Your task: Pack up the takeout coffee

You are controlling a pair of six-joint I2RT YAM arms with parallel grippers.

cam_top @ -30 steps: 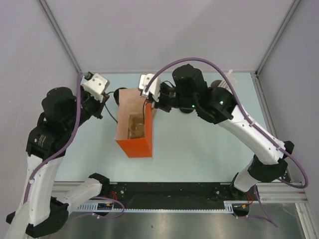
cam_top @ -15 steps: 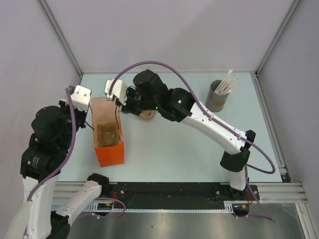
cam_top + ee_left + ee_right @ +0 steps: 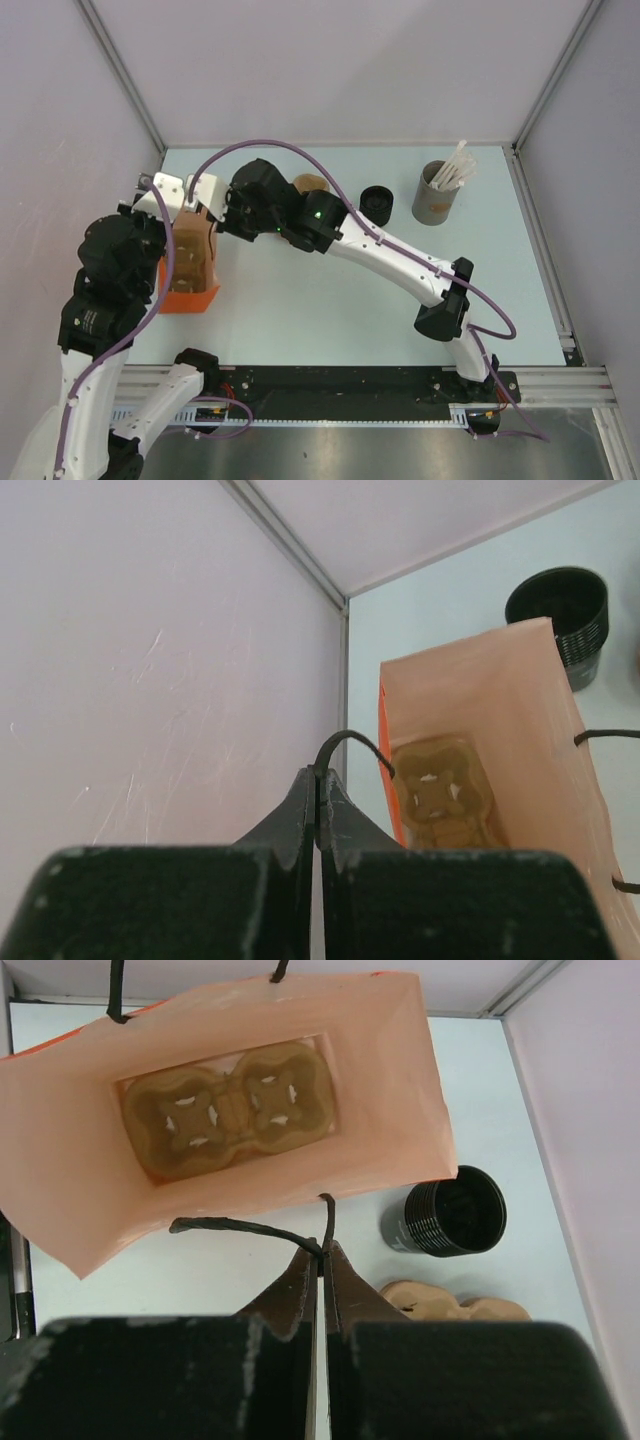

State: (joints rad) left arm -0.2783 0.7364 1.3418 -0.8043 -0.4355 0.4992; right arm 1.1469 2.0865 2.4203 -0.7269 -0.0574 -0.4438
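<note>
At the counter's [image 3: 330, 310] left edge, the left fingers [image 3: 300, 815] pinch 1 black cord handle [image 3: 350, 740] of the orange bag [image 3: 190, 295]; the right fingers [image 3: 303, 1285] pinch the other handle [image 3: 240, 1226]; the takeout coffee [image 3: 378, 200] stands on the counter right of the bag, outside it and well apart.

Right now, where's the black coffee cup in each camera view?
Top external: black coffee cup upper centre, left of the grey stick holder.
Left wrist: cup out of view; the black one in the top right corner, beyond the orange bag, is another.
Right wrist: cup out of view; the black one right of centre, beside the bag's mouth, is another.
Shared landmark: orange bag, pulp carrier inside.
</note>
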